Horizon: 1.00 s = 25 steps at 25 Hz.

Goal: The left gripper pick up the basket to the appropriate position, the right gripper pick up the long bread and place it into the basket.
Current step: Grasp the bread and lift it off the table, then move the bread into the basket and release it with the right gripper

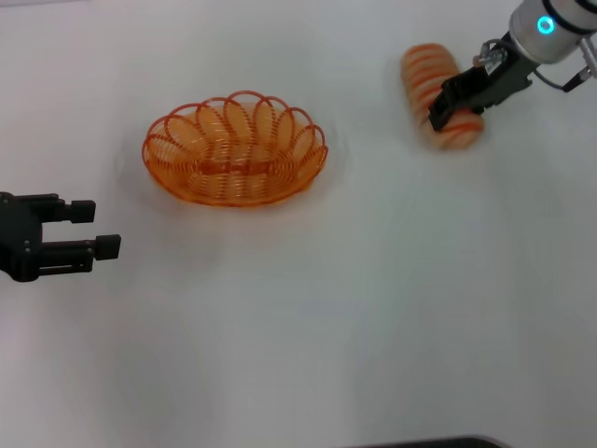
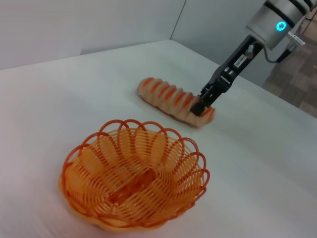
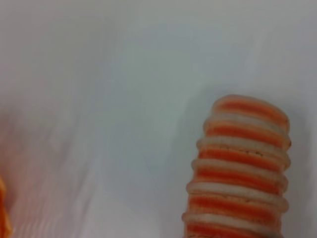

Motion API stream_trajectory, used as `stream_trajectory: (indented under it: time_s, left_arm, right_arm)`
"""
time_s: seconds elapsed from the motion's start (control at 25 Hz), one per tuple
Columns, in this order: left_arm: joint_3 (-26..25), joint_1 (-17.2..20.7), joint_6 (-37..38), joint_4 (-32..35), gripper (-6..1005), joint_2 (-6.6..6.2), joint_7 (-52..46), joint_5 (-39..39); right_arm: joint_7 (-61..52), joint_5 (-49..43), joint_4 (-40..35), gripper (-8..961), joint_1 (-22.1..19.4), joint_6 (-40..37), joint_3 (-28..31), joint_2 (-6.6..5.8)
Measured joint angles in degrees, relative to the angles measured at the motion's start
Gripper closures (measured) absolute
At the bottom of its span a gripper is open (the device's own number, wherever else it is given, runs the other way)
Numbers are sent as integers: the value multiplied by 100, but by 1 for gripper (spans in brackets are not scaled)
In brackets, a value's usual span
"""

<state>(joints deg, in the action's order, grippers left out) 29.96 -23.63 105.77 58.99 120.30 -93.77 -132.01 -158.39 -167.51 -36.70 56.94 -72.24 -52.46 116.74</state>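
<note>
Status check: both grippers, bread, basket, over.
Right gripper down on long bread, grip unconfirmed. Left gripper open, short of basket. Basket empty on table. Nothing between them.

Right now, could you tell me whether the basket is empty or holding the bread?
Empty. The basket shows only bare weave inside; the long bread lies apart on the table, at the right pincer.

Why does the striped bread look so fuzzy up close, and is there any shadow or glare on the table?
Right wrist view: the long bread fills the near field, soft-focused. Head view: even light, only a faint shadow around the basket, no glare. Left wrist view: the bread's end at the right gripper is slightly blurred.
</note>
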Motion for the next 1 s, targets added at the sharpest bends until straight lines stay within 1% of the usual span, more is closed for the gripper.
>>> stream_trajectory:
  time_s: [0.12,0.2,0.44,0.48,0.6,0.76,1.0]
  left_arm:
    - [1,-23,-57,-98,306,2,-9,1]
    - [1,-35,-85,-123,306,2,-13,1]
    - [-33,-59,-164,-154,306,1,-36,29]
    - [-34,-69,-186,-176,306,1,-39,30]
    - [-41,-84,-200,-235,306,1,-42,35]
    - [-52,-95,-200,-275,306,4,-43,48]
    - [-52,-96,-196,-275,306,48,-45,53]
  right_arm:
    - [385,-8,-732,390,-203,-280,0,138]
    - [584,-21,-1031,408,-279,-400,-3,192]
    - [1296,-36,-1203,464,-298,-470,-17,199]
    - [1597,-33,-1221,474,-286,-418,-55,204]
    - [2037,-11,-1246,495,-259,-255,-120,216]
    - [2460,21,-1249,523,-228,-67,-155,241]
    - [2938,462,-1380,560,-155,5,-160,253]
